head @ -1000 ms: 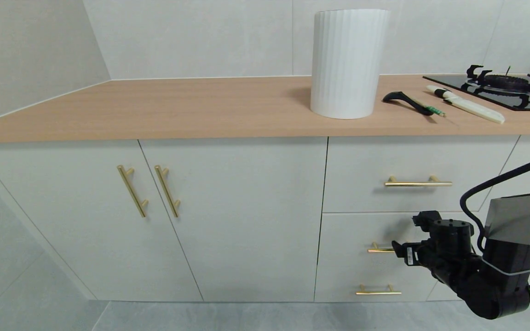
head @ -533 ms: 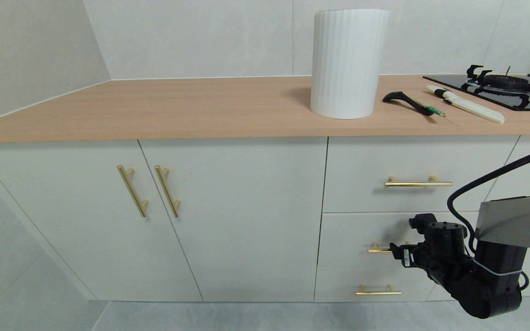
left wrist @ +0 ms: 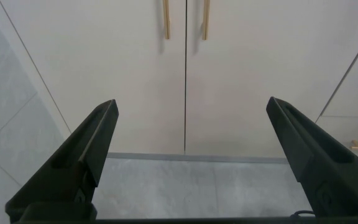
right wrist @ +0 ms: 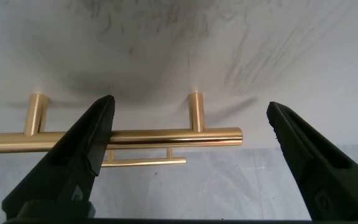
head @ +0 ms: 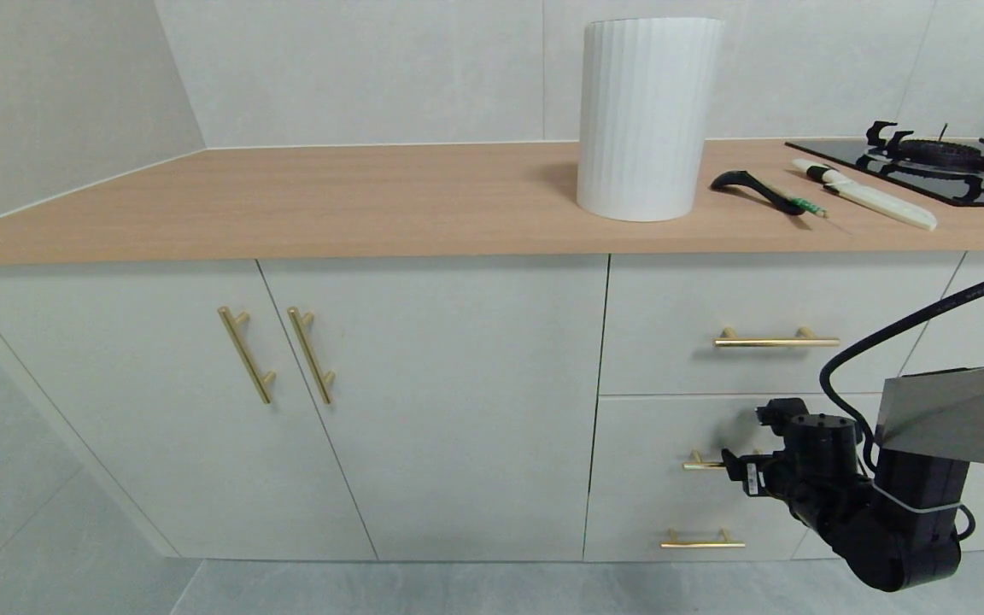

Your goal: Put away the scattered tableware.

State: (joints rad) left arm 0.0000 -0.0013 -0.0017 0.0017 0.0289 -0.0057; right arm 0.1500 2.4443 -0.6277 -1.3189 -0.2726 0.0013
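One drawer handle (right wrist: 135,138) runs sideways across our right hand's (right wrist: 190,107) open gap, nothing gripped. The knife (head: 872,198) and black utensil (head: 757,190) lie on the worktop (head: 330,201), well above it.

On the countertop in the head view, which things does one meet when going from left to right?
white ribbed container → black-handled tool → white knife → stove burner
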